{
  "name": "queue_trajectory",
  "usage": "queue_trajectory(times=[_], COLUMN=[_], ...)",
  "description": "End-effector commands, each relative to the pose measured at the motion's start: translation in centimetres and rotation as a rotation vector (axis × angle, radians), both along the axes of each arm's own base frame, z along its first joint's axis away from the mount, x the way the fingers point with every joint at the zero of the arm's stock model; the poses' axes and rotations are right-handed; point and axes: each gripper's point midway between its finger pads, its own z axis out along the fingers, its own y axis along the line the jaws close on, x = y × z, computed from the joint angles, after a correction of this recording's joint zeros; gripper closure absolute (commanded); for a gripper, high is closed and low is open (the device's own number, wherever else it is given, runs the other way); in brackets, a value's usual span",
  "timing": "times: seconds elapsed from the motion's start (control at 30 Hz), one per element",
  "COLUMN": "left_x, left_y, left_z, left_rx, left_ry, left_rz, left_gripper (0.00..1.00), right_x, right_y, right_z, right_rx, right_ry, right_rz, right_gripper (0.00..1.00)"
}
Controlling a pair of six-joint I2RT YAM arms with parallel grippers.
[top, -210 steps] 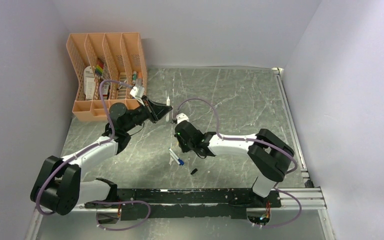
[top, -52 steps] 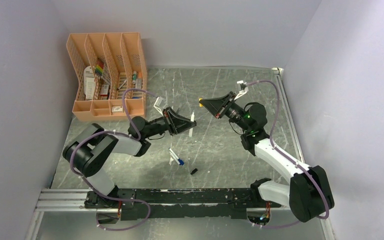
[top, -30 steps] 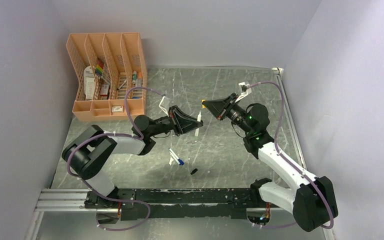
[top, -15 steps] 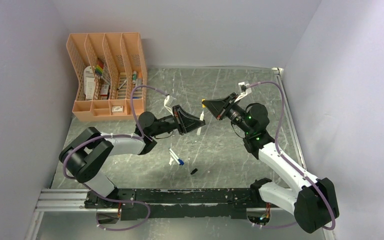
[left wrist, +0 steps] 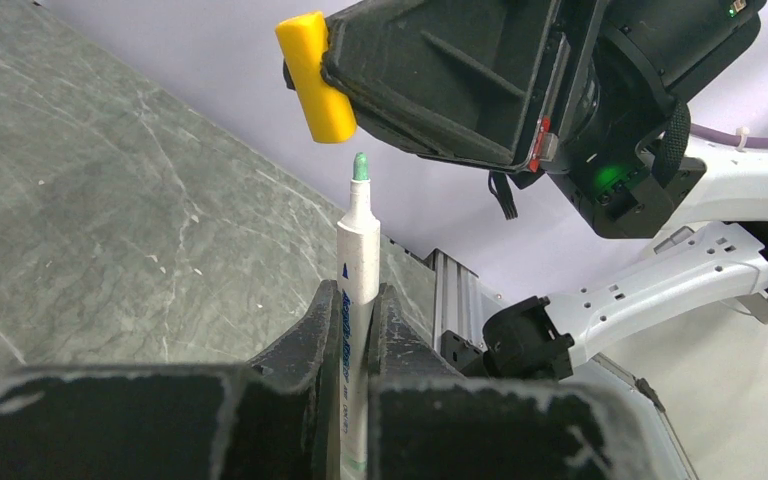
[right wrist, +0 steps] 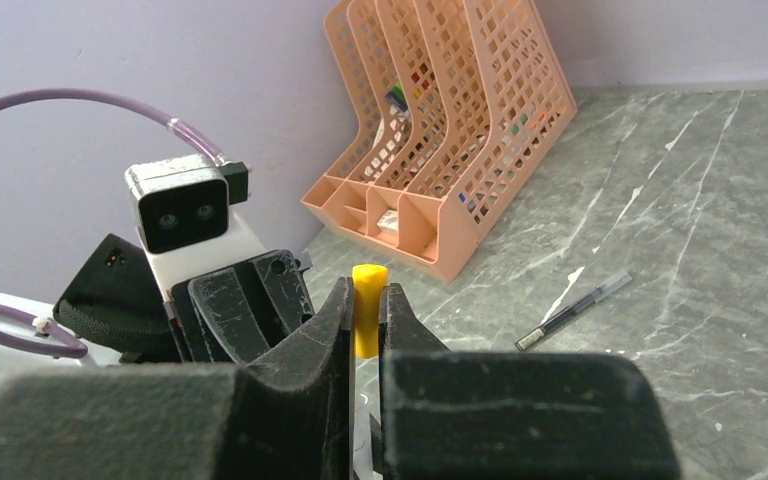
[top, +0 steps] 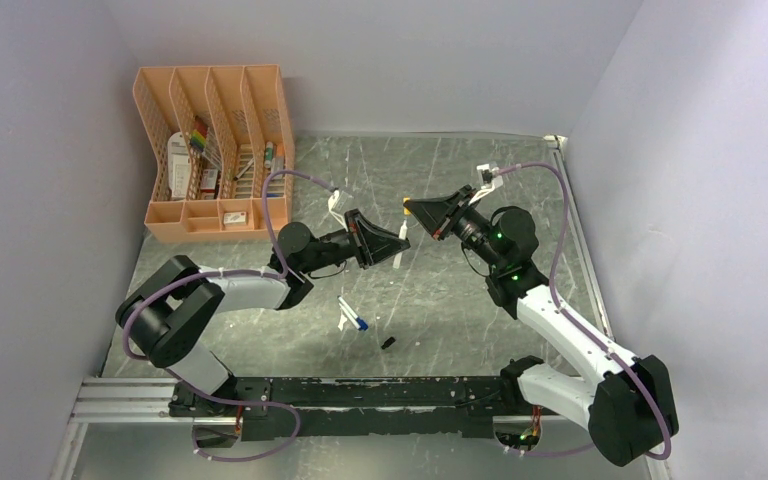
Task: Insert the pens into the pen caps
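Observation:
My left gripper [top: 392,241] is shut on a white pen [left wrist: 357,262] and holds it off the table, its green tip just below the yellow-orange cap [left wrist: 315,78]. My right gripper [top: 412,209] is shut on that cap [right wrist: 369,282], and the cap also shows in the top view [top: 406,207] facing the pen [top: 400,247]. A small gap separates tip and cap. Another white pen with a blue end [top: 352,314] lies on the table nearer the bases, and the black cap [top: 388,342] lies beside it. A dark pen [right wrist: 572,310] lies on the table.
A peach mesh desk organizer [top: 212,150] with small items stands at the back left, and it also shows in the right wrist view [right wrist: 450,130]. Purple cables loop over both arms. A metal rail [top: 580,250] runs along the table's right edge.
My left gripper has carried the white pen to the right, bringing its tip up close under the yellow-orange cap. The right gripper has risen well above the table and turned.

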Motion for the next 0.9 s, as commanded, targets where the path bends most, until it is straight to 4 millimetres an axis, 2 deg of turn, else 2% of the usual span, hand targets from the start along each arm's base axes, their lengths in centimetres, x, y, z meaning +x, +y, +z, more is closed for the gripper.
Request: queue_trajectory(times=[0.0, 0.37, 0.67, 0.87], left_x=[0.4, 1.5, 1.7, 1.7], left_y=[-0.4, -0.7, -1.1, -0.9], left_z=[1.9, 1.4, 1.2, 0.7], left_rx=[-0.037, -0.006, -0.009, 0.002], left_ry=[-0.031, -0.015, -0.007, -0.003], left_rz=[0.015, 0.050, 0.043, 0.052], left_gripper=[0.93, 0.93, 0.93, 0.93], right_x=[-0.1, -0.5, -0.1, 0.7], right_y=[0.3, 0.5, -0.2, -1.1], right_z=[0.2, -0.4, 0.0, 1.2], right_rx=[0.009, 0.011, -0.007, -0.025], right_ry=[-0.019, -0.016, -0.034, -0.061], right_rz=[0.008, 0.015, -0.031, -0.103], right_gripper=[1.00, 1.00, 1.00, 1.00])
